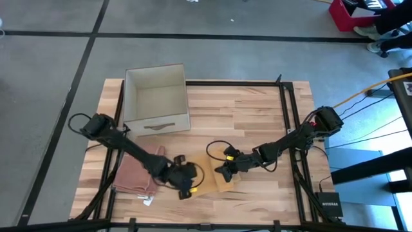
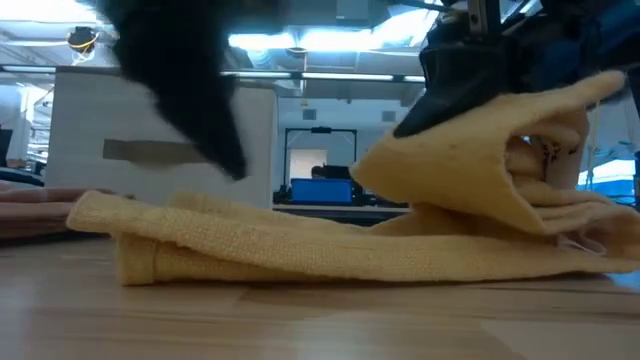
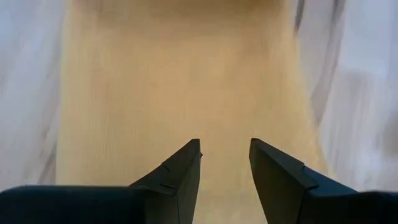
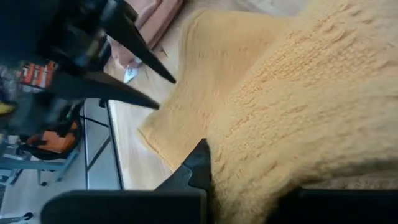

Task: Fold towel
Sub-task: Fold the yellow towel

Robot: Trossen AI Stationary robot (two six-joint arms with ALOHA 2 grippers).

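A yellow towel (image 1: 207,169) (image 2: 300,250) lies near the table's front edge, its left part flat on the wood. Its right part (image 2: 470,160) is raised under my right gripper (image 1: 223,173) (image 2: 440,95), which is shut on it. My left gripper (image 1: 192,176) (image 3: 225,155) hangs open just over the towel's left part (image 3: 180,74), fingers pointing down and apart from the cloth. The right wrist view shows the same open left gripper (image 4: 166,93) above the towel's flat part (image 4: 205,56). My right gripper holds the yellow towel by its right-hand edge (image 4: 249,143), coming from the table's right and slanting down. The cloth drapes over one finger and hides it; only the other finger (image 4: 198,165) shows. The held part is lifted and folds leftward; the rest lies slack on the table.
A folded pink towel (image 1: 135,174) (image 4: 155,18) lies left of the yellow one, under the left arm. An open white box (image 1: 158,100) (image 2: 150,140) stands at the table's far left. Bare wood (image 1: 257,116) spreads across the far right.
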